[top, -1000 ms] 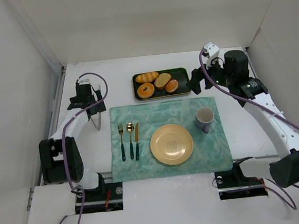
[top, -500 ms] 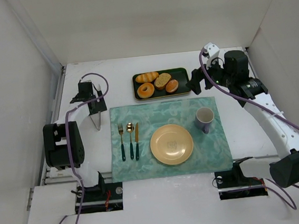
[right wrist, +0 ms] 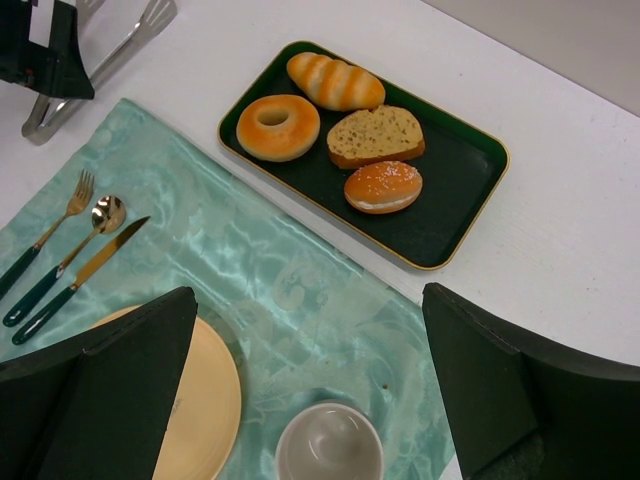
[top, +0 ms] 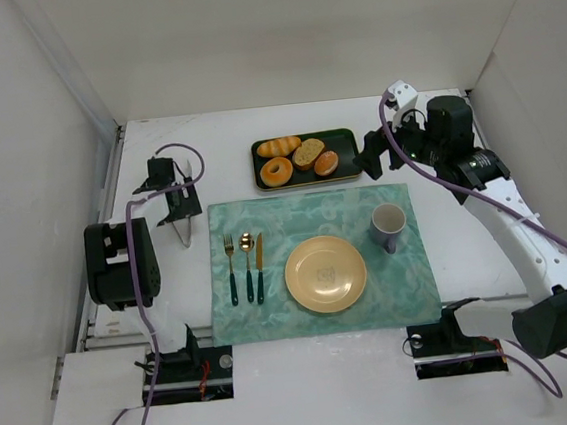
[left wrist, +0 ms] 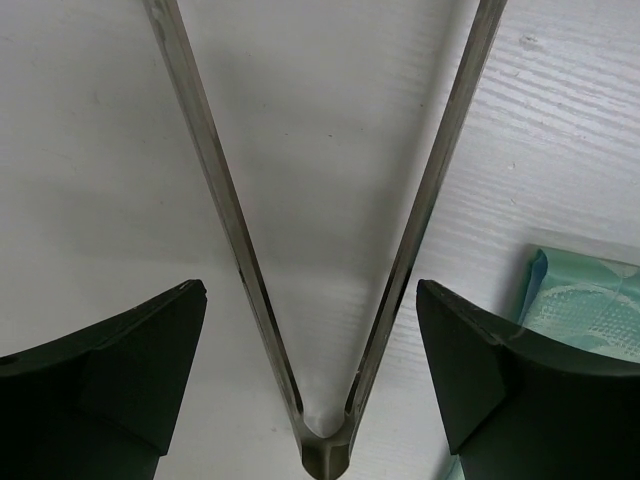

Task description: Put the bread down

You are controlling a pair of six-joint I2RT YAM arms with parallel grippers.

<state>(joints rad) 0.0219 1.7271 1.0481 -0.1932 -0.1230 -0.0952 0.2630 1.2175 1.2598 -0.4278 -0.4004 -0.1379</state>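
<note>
Bread ring (right wrist: 278, 127) in tray (right wrist: 455, 200), L fingers (left wrist: 120, 370) apart astride tongs (left wrist: 322, 452), R fingers (right wrist: 110, 370) apart, empty

left hand (left wrist: 310, 290): fingers cut at bottom | tongs (left wrist: 215, 170): tips past top | green mat: cut off below

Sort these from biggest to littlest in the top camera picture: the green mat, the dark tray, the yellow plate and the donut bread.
1. green mat: clearly the largest.
2. dark tray and yellow plate: they look about alike, so no ranking.
3. donut bread: the smallest.
</note>
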